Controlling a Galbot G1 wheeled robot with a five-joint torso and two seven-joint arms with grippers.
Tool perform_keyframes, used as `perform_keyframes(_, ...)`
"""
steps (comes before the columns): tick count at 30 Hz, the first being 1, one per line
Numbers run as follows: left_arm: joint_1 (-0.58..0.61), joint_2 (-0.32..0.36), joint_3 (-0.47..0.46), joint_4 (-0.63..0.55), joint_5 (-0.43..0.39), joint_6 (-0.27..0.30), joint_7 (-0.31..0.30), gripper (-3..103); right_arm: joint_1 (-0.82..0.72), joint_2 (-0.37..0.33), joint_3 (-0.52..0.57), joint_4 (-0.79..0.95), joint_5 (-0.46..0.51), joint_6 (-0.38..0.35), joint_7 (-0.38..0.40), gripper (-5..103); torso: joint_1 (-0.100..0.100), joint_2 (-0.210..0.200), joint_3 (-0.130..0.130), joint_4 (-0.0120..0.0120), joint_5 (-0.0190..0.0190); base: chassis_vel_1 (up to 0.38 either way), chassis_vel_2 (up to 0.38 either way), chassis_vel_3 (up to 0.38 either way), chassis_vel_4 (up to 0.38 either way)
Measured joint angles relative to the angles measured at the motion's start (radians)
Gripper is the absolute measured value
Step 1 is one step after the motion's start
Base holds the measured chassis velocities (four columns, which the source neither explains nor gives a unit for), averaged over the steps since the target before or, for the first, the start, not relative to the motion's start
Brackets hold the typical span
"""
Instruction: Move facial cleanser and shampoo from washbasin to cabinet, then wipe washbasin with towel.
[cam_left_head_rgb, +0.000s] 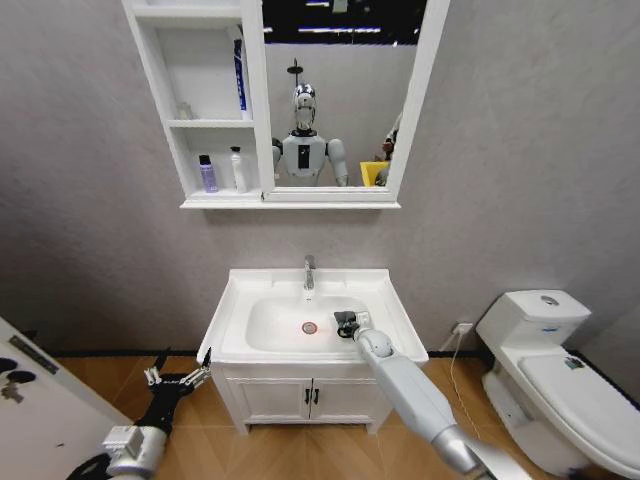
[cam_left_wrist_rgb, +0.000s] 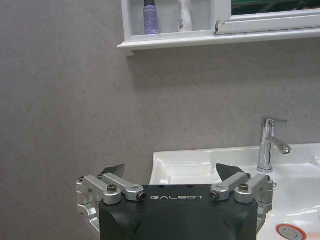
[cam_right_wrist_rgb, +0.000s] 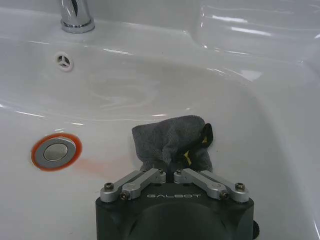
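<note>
Right gripper (cam_right_wrist_rgb: 167, 167) I see clenched on the towel (cam_right_wrist_rgb: 170, 137), pressed inside the washbasin (cam_right_wrist_rgb: 260, 115) bowl beside the drain (cam_right_wrist_rgb: 56, 151). Left gripper (cam_left_head_rgb: 180, 372) hangs released by the vanity (cam_left_head_rgb: 300, 398).

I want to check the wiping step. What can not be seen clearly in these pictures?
- Right gripper fingertips: right wrist view, buried in the towel.
- Basin under the towel: covered by it.
- Labels on the two bottles in the cabinet: head view, too small.
- Tap top: right wrist view, cut off by the edge.
</note>
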Motion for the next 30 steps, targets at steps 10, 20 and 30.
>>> perform_keyframes(10, 0.0, 0.0, 0.0, 0.0, 0.0, 0.0, 0.0, 100, 0.075, 0.055, 0.017, -0.16, 0.057, 0.013, -0.045, 2, 0.0, 0.0, 0.0, -0.0004, -0.0002, 0.0, 0.0, 0.0, 0.0)
perform_keyframes(20, 0.0, 0.0, 0.0, 0.0, 0.0, 0.0, 0.0, 100, 0.162, 0.157, -0.016, -0.327, 0.101, 0.041, -0.066, 2, 0.0, 0.0, 0.0, -0.0004, -0.0001, 0.0, 0.0, 0.0, 0.0)
perform_keyframes(30, 0.0, 0.0, 0.0, 0.0, 0.0, 0.0, 0.0, 100, 0.245, 0.288, -0.046, -0.426, 0.143, 0.066, -0.08, 2, 0.0, 0.0, 0.0, 0.0003, -0.0001, 0.0, 0.0, 0.0, 0.0)
